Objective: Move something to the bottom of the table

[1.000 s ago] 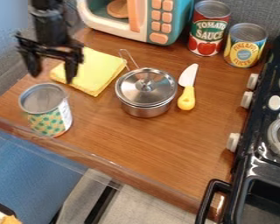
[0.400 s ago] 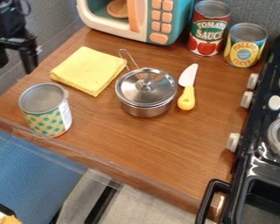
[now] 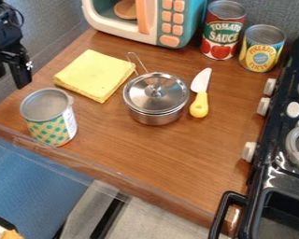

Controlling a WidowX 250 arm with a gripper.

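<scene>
At the upper left edge of the camera view hangs my black gripper (image 3: 10, 78), open, with nothing between its fingers. It is left of the yellow cloth and above and left of the green-dotted can (image 3: 51, 122), touching neither. That can stands upright near the left front edge of the brown table (image 3: 171, 154). A folded yellow cloth (image 3: 95, 74) lies behind the can. The lidded silver pot (image 3: 156, 99) stands around the middle, its wire handle pointing back. Right of the pot lies a knife (image 3: 200, 99) with a yellow handle.
A toy microwave (image 3: 153, 21) stands at the back. Right of it are a tomato can (image 3: 223, 31) and a pineapple can (image 3: 262, 48). The black stove (image 3: 270, 172) with its knobs and a handle borders the table's right side.
The gripper has moved left, away from above the yellow cloth and the dotted can, then slightly down. The objects on the table have stayed where they were.
</scene>
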